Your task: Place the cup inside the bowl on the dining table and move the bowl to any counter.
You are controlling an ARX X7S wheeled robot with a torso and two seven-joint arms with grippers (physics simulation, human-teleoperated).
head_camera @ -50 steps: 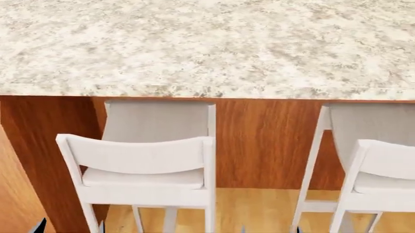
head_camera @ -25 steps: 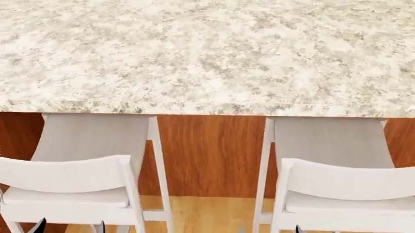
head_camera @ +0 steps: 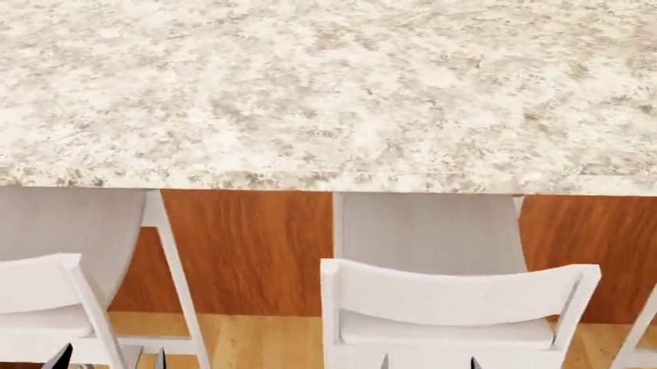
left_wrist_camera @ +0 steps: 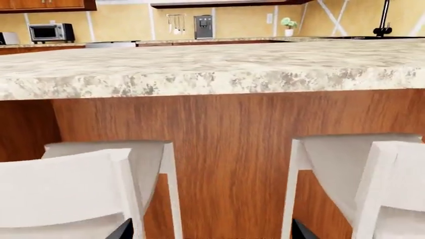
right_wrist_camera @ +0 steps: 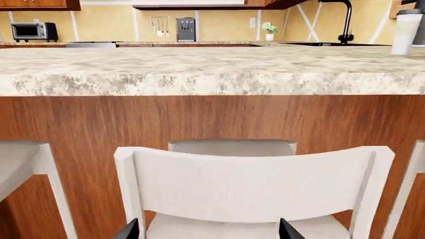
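Nowhere any writing: cup (right_wrist_camera: 405, 33) (lidded) on dining table (right_wrist_camera: 219, 74).

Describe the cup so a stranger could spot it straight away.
Find the long dining table with the pale speckled stone top and white chairs tucked beneath. At its far end stands the cup, a slim cream-white tumbler. A darker object, mostly cut off, stands beside it.

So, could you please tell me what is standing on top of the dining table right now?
On the dining table, the cup shows, upright at the right wrist view's far edge, with a darker, mostly cut-off object beside it. The bowl is out of frame in every view.
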